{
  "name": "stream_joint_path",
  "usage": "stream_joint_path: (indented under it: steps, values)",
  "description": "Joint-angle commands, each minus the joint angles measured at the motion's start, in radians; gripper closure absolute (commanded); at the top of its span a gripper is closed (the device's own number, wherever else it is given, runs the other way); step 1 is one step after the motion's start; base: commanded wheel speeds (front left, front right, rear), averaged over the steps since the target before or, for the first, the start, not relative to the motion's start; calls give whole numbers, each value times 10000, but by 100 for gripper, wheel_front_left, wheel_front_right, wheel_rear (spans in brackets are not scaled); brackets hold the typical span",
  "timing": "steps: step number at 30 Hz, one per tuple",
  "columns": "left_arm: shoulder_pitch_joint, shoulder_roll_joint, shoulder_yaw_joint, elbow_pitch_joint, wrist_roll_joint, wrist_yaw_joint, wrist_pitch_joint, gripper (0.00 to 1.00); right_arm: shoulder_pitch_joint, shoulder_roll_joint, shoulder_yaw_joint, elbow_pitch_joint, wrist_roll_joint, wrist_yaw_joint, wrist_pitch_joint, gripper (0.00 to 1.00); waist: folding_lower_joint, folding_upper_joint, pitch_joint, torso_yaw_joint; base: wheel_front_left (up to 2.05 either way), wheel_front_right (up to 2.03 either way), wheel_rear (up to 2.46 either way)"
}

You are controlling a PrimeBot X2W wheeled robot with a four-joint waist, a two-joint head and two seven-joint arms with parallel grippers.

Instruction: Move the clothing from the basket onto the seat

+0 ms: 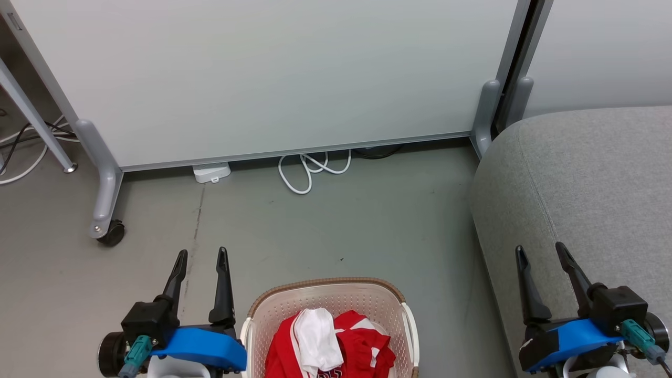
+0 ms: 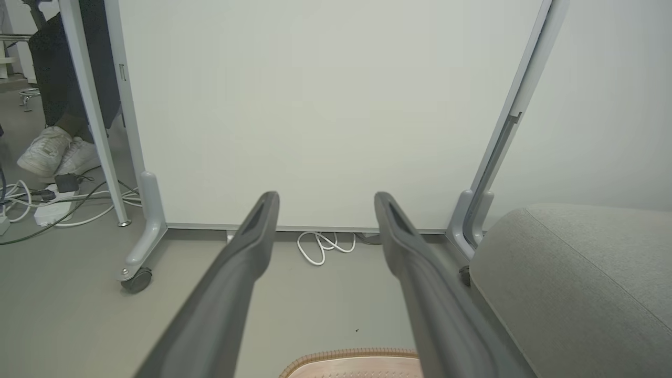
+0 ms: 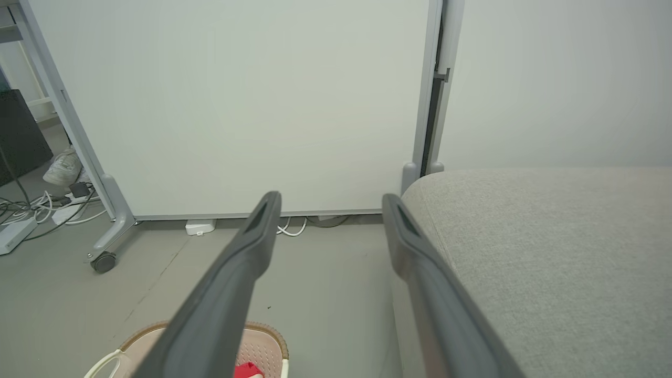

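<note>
The cream basket (image 1: 331,294) with a brown rim stands on the floor at the bottom middle of the head view. Inside it lies the red clothing (image 1: 362,341) with a white fabric part on top. The grey seat (image 1: 583,178) fills the right side. My left gripper (image 1: 202,254) hangs open just left of the basket, with nothing between its fingers. My right gripper (image 1: 541,249) is open over the seat's front edge, also holding nothing. The basket's rim (image 2: 349,354) peeks in at the bottom of the left wrist view, and the seat (image 3: 551,241) shows in the right wrist view.
A white partition panel (image 1: 262,73) on castor legs (image 1: 107,231) stands behind the basket. A white cable (image 1: 310,170) and a small white box (image 1: 211,172) lie at its foot. A person's white shoes (image 2: 55,152) and more cables sit at the far left.
</note>
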Motion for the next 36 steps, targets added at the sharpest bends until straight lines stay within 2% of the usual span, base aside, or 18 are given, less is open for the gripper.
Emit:
stream_joint_path:
  steps: [1,8,24,29,34,36]
  values:
    - [-114,0,-34,-26,189,-29,-61,0,6,-59,-5,-3,-224,23,-72,0,-1,0,-10,5,0,0,0]
    - [-56,-7,-60,-13,592,-17,-187,0,17,-62,10,28,-699,24,-156,0,-1,0,1,26,0,0,0]
    - [-41,-17,-12,188,467,22,-185,0,-155,-58,131,-70,-623,24,-177,0,-1,0,260,-164,0,0,0]
    - [-501,-7,-127,1312,570,71,-147,0,-337,-57,284,-228,-604,24,-187,0,-1,0,792,-551,0,0,0]
    - [-1384,41,-334,2739,528,-92,381,0,-640,-54,364,-436,-607,16,-198,0,-1,0,1708,-1053,0,0,0]
    - [-1795,44,-347,3310,504,-26,689,0,-804,-54,458,-537,-585,16,-214,0,-1,0,2170,-1286,0,0,0]
